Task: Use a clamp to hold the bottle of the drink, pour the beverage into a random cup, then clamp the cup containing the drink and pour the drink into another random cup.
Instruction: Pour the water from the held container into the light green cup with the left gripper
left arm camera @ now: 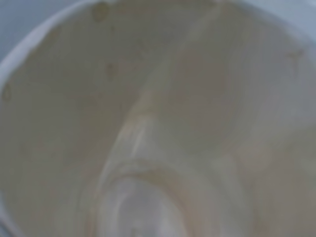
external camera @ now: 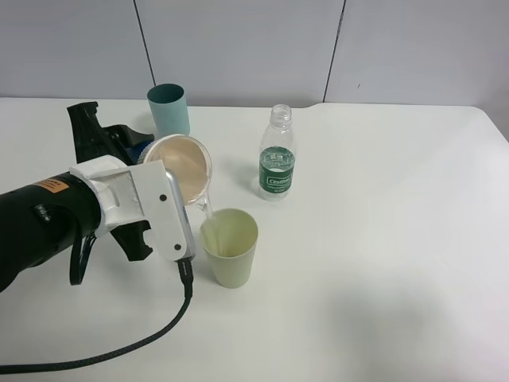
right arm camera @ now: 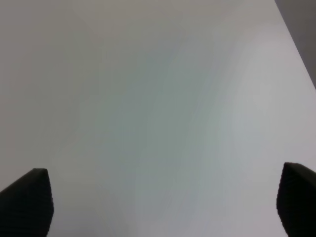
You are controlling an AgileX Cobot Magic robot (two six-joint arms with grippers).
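The paper cup (external camera: pixel 184 169) is tipped on its side above the table (external camera: pixel 382 263), its cream inside and clear rim turned toward the high camera, and a thin stream of the drink (external camera: pixel 210 213) falls from its lower lip into the green cup (external camera: pixel 231 247). The green cup stands upright just at 5 o'clock from the paper cup, its rim right under that lip.

The left gripper (external camera: pixel 147 159) has its jaws closed on the paper cup. In the high view the cup and the white wrist housing hide most of the fingers; only black parts show behind the cup at 9 to 10 o'clock. The left wrist view shows nothing but the paper cup (left arm camera: pixel 158 128) up close: a blurred cream wall with a few small spots near the rim and a pale round floor. No fingers show there.

The bottle (external camera: pixel 277 163) stands upright and uncapped at 1 o'clock from the green cup, well apart, with some clear liquid in it. A teal cup (external camera: pixel 169 110) stands at 11 o'clock from the paper cup, near the table's far edge.

The right gripper (right arm camera: pixel 163 207) appears only in its own wrist view: two dark fingertips (right arm camera: pixel 29 200) set wide apart over bare table, holding nothing.
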